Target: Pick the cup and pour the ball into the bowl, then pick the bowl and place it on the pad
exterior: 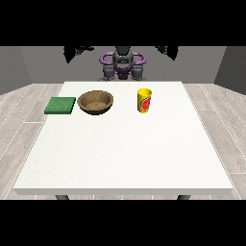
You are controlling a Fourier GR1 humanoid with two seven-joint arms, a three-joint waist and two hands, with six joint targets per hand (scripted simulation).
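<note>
Cup [144, 101], yellow with a red mark, stands upright on the white surface [125, 153], well right of the brown wooden bowl [96, 102]; a green pad [60, 105] lies just left of the bowl. Both hands [77, 52] [167, 50] hang raised by the robot's shoulders, finger state impossible to tell

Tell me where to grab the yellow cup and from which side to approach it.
Grip the yellow cup around its side wall, about mid-height, coming from the robot's side of the table. It stands upright with its mouth open at the top, so a side grasp likely keeps it level until pouring. The bowl sits apart toward the view's left, so the robot hand at the view's right seems nearer.
</note>
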